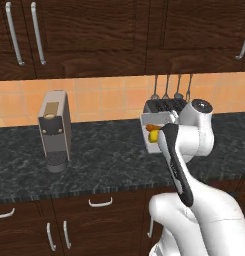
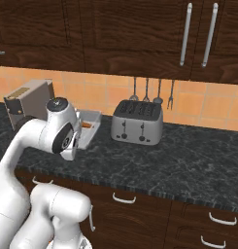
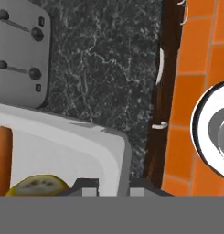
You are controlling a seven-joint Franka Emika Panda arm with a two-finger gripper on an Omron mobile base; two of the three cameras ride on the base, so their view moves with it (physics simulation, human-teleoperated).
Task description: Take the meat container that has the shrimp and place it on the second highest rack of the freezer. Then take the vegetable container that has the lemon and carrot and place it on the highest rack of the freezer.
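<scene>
My arm goes up from the base, bends at the elbow and reaches forward and down. My gripper points straight down and my two fingers are pulled in close, one on each side of the rim of the white tray, pinching it. The tray's inside is on my left finger's side.

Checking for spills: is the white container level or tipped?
Level: the white container is lifted off the counter, inside facing up.
</scene>
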